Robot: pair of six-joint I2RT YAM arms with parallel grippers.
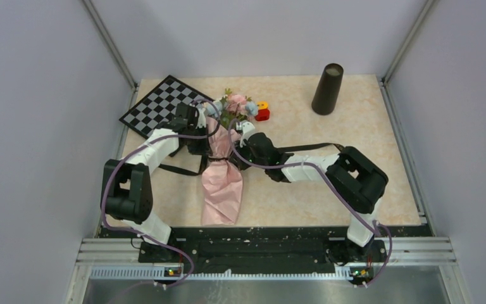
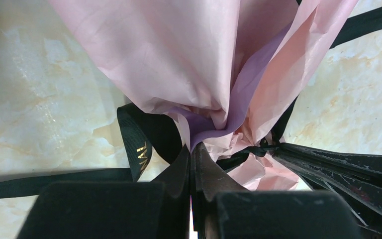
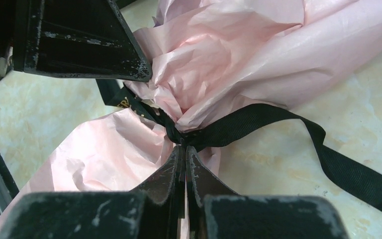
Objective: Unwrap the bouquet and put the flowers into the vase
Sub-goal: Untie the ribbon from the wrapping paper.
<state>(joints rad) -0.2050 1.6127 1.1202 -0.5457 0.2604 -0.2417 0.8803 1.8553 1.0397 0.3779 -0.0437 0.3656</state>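
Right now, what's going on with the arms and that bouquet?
Both arms meet at the tied waist of the bouquet, which lies on the table, still wrapped. The left gripper is shut with its tips against the gathered paper. The right gripper is shut right at the knot of the black ribbon. Whether either actually pinches anything is unclear. The flowers are in the paper, and the vase stands apart at the far right.

a lab test cell: plain grey walls (image 1: 31, 95), aluminium frame rails (image 1: 430, 247), marble-look tabletop (image 1: 354, 114).
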